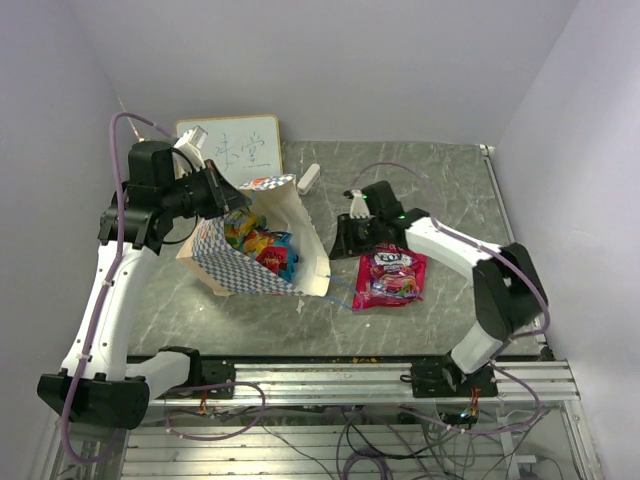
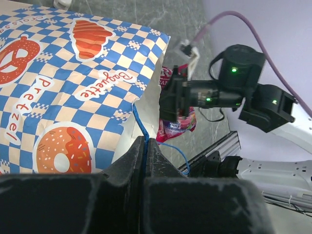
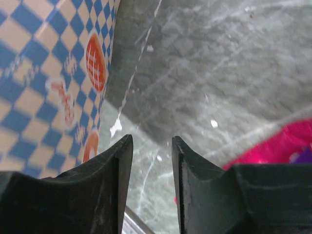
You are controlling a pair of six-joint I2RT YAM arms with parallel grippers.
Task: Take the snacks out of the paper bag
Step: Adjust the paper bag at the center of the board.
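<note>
The paper bag [image 1: 300, 240] lies on the table with its mouth open, blue-and-white checked sides [image 2: 73, 87] showing. Several snacks [image 1: 262, 245] in yellow, orange and blue sit inside it. A large pink-red snack packet [image 1: 392, 277] lies flat on the table to the bag's right. My left gripper [image 1: 232, 200] is at the bag's upper rim, shut on the thin blue cord handle [image 2: 142, 127]. My right gripper [image 3: 151, 141] hangs low over bare table between the bag and the pink-red packet [image 3: 285, 141], jaws apart with nothing between them.
A white framed writing board [image 1: 235, 140] leans at the back behind the bag. A small white oblong block [image 1: 308, 178] lies beside it. The aluminium rail [image 1: 350, 375] with the arm bases runs along the near edge. Walls close in on three sides.
</note>
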